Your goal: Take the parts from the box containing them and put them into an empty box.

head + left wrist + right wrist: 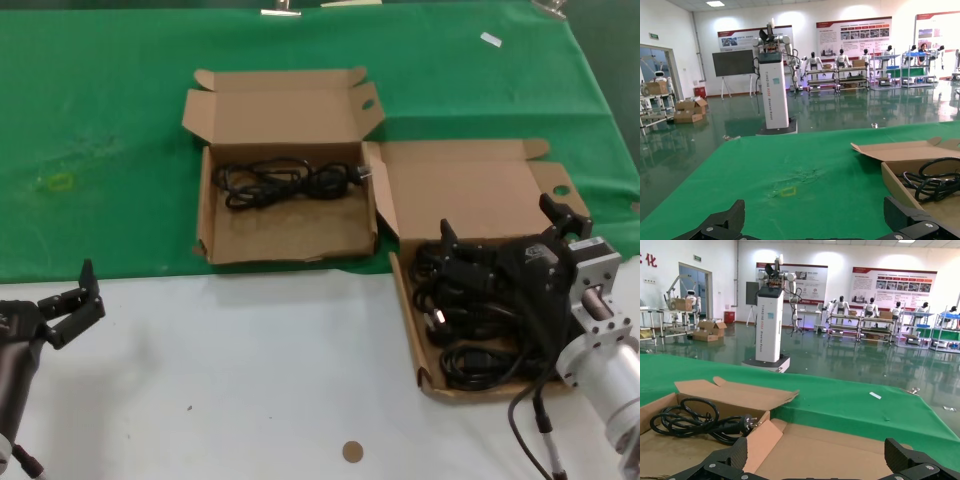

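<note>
Right end effector (505, 228) over cord-filled box (405, 290)

Readable text: almost none. White column (773, 90) of the background robot in the left wrist view carries a vertical line of dark lettering, too small to read; same column (769, 325) in the right wrist view, likewise illegible. Wall posters (853, 37) bear print, unreadable. Red characters (650, 260) on the wall at the right wrist view's edge, cut off. Boxes and cords: no markings legible.

Black cord bundles (478, 320) fill the right box (470, 200); one bundle (285, 182) lies in the left box (280, 235).
</note>
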